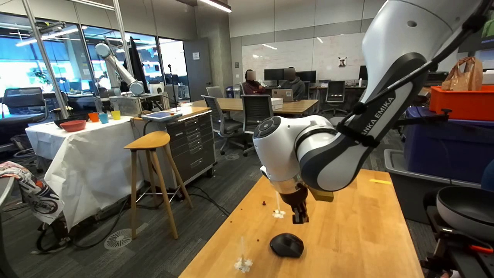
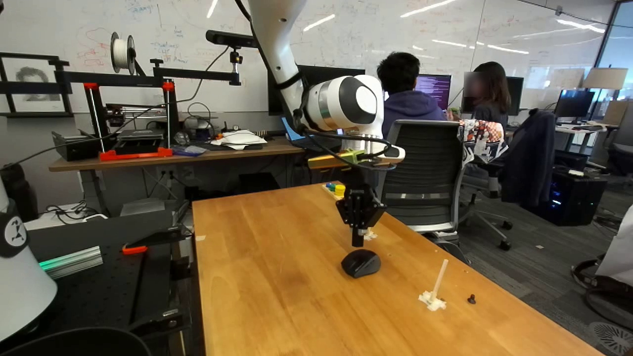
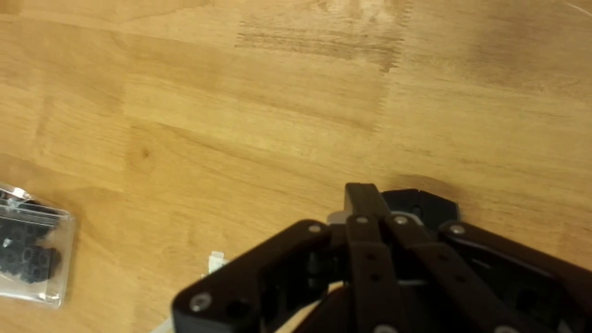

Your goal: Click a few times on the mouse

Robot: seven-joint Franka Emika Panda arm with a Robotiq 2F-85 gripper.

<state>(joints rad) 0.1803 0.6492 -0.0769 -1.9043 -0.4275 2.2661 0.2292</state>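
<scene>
The black mouse [image 1: 287, 246] lies on the wooden table in both exterior views, [image 2: 361, 263] dark and dome-shaped. My gripper [image 1: 300, 220] points down with its tips well above the height of the mouse's top and a little to one side of it. In an exterior view the fingertips [image 2: 357, 241] show right above the mouse's upper edge, with a small gap. In the wrist view the two fingertips [image 3: 364, 196] are pressed together with nothing between them. The mouse's button end [image 3: 428, 208] shows beyond the fingers there; the rest of it is hidden behind them.
A thin pale stick on a taped base [image 1: 243, 265] stands near the mouse, and another taped base [image 1: 278, 213] is behind the gripper. A clear plastic box of black parts [image 3: 34, 249] lies on the table. A small dark bit [image 2: 471, 299] lies near the table edge.
</scene>
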